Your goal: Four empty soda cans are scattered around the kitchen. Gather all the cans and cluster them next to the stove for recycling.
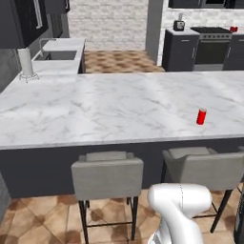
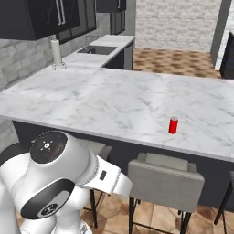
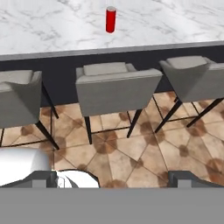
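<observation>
Nearby, one soda can [image 3: 110, 19] stands upright on the marble counter [image 1: 105, 107] near its front edge, above the stools [image 3: 117, 85]. Empty, so likely light, thin-walled, easily dented or tipped; best pinched mid-body, gently. Gripper [image 3: 117, 178] open wide, well short, holding nothing.

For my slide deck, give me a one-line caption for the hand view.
Open claw high over tiled floor, facing three grey stools and a red soda can upright on the marble counter.
</observation>
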Motion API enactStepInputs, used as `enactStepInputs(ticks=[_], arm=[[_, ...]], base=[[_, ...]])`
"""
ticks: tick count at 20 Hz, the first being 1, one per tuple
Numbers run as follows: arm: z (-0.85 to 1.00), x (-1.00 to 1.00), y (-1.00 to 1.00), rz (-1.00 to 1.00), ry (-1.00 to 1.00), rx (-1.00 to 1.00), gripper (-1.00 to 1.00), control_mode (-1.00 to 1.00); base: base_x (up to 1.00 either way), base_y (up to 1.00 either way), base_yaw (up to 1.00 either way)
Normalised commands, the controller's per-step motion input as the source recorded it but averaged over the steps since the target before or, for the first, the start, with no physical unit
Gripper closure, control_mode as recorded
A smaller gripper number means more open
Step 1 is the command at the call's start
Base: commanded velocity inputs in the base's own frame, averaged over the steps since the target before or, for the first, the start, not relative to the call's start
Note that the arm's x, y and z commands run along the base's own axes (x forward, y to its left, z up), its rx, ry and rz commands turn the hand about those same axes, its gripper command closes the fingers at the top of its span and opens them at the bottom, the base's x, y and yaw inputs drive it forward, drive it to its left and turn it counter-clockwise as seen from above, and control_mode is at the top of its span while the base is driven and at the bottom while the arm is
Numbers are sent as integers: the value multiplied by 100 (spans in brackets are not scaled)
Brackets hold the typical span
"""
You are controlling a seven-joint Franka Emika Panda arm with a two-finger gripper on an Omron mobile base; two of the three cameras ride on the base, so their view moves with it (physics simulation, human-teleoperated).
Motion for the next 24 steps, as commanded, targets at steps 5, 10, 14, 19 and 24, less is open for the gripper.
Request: enactStepInputs(ticks=[5, 10, 14, 19, 24], arm=[[0, 0, 0, 0, 0, 0, -100, 100], [0, 0, 0, 0, 0, 0, -100, 100], [0, 0, 0, 0, 0, 0, -100, 100], [0, 0, 0, 0, 0, 0, -100, 100], [0, 0, 0, 0, 0, 0, -100, 100]], base=[[47, 15, -10], [49, 15, -10], [47, 13, -9], [38, 9, -8], [41, 12, -8]])
